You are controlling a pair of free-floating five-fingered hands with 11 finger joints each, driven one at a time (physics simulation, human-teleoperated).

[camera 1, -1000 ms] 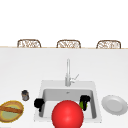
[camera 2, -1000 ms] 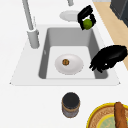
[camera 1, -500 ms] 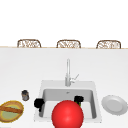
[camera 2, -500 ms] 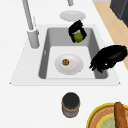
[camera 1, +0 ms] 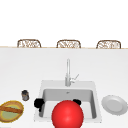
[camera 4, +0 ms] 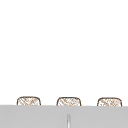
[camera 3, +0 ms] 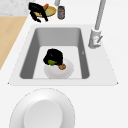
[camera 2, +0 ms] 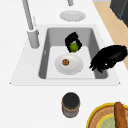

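Counter [camera 1: 22, 75]: you see it white all around the sink, with three chairs [camera 1: 68, 43] lined along its 12 o'clock edge in the front view.
Sink [camera 2: 50, 32]: your grey basin sits mid-counter, with the faucet [camera 1: 67, 72] at its 12 o'clock rim in the front view.
Red ball [camera 1: 67, 115]: in the front view it covers the basin's 6 o'clock part.
Basket [camera 1: 11, 111]: you find this yellow bowl with a brown loaf [camera 2: 120, 115] across it at 9 o'clock of the sink, on the counter.
Counter plate [camera 1: 114, 104]: it lies empty at 3 o'clock of the sink.
Sink plate [camera 2: 69, 64]: it lies white on the basin floor, with a small brown bit [camera 2: 65, 62] at its centre.
Left hand [camera 2: 108, 57]: you see it in the air over the basin's left rim, fingers loosely bent, holding nothing.
Right hand [camera 2: 73, 42]: it is inside the basin, fingers curled round the lime, just at the sink plate's edge.
Jar [camera 2: 71, 104]: dark-lidded, it stands on the counter between basket and sink.
Lime [camera 2: 74, 47]: green, it is clamped in your right hand, low over the basin floor beside the sink plate.
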